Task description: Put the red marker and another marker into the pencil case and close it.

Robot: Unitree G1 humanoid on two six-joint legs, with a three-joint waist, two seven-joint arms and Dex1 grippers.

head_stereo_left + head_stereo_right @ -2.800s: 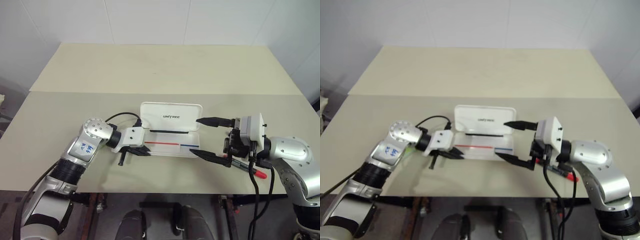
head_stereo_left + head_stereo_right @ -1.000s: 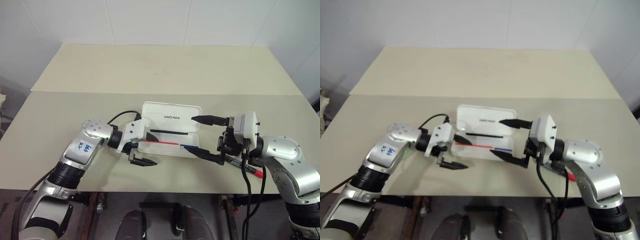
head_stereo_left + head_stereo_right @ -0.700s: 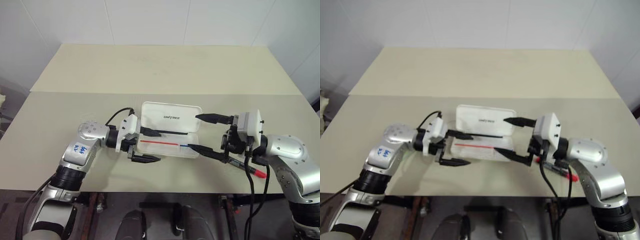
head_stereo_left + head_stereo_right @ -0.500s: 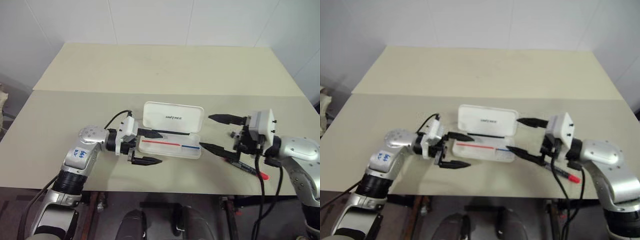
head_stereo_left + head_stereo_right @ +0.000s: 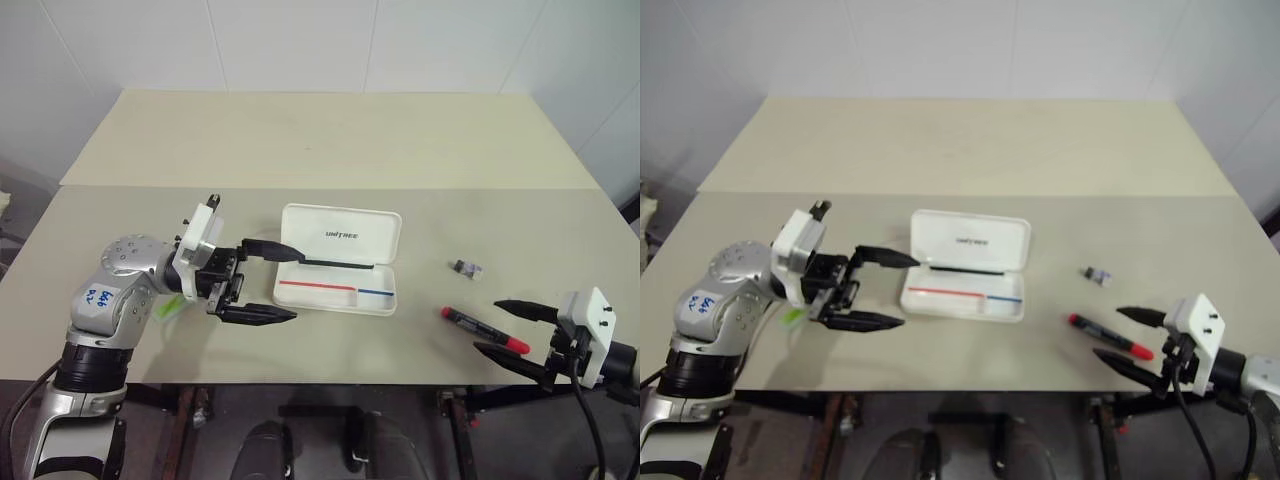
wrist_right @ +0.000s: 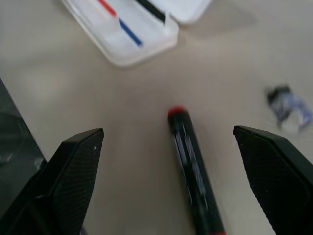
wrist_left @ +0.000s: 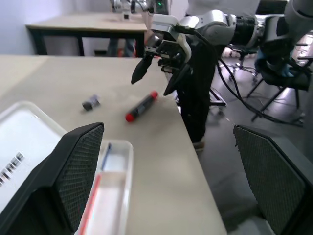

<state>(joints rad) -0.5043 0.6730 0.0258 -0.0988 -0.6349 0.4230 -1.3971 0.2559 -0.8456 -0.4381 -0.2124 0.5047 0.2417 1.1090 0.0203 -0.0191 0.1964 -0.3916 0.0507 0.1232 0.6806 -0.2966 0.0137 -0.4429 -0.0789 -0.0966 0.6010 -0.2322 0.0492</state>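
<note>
The flat white hard-plastic pencil case (image 5: 338, 259) lies open at the middle of the beige surface (image 5: 320, 140), thin red and blue lines in its tray. The slim black marker with red ends (image 5: 486, 330) rests on the surface well to its right, just ahead of the right tool (image 5: 515, 331), jaws wide and empty. The left tool (image 5: 278, 283), also wide and empty, hovers beside the case's left end. A light-green marker (image 5: 168, 307) peeks out beneath the left arm.
</note>
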